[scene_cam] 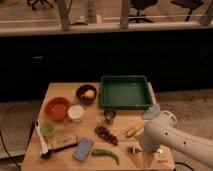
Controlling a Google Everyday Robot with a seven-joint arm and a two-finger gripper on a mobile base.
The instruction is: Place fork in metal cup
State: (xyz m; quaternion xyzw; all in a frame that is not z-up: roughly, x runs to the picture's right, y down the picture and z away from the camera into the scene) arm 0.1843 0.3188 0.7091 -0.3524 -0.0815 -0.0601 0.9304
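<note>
The metal cup (109, 116) is a small shiny steel cylinder standing upright in the middle of the wooden table (60, 90), just in front of the green tray. My white arm (167, 139) reaches in from the right over the table's front right corner. The gripper (135, 150) points down at the front edge, right of and nearer than the cup, well apart from it. The fork does not show clearly; the arm may hide it.
A green tray (125, 92) stands at the back right. A dark bowl (86, 93), orange bowl (56, 108), white cup (76, 113), green cup (48, 130) and white-handled brush (40, 140) lie to the left. Grapes (105, 135), a green pepper (106, 154), a blue packet (83, 148) and a yellow item (134, 131) lie in front.
</note>
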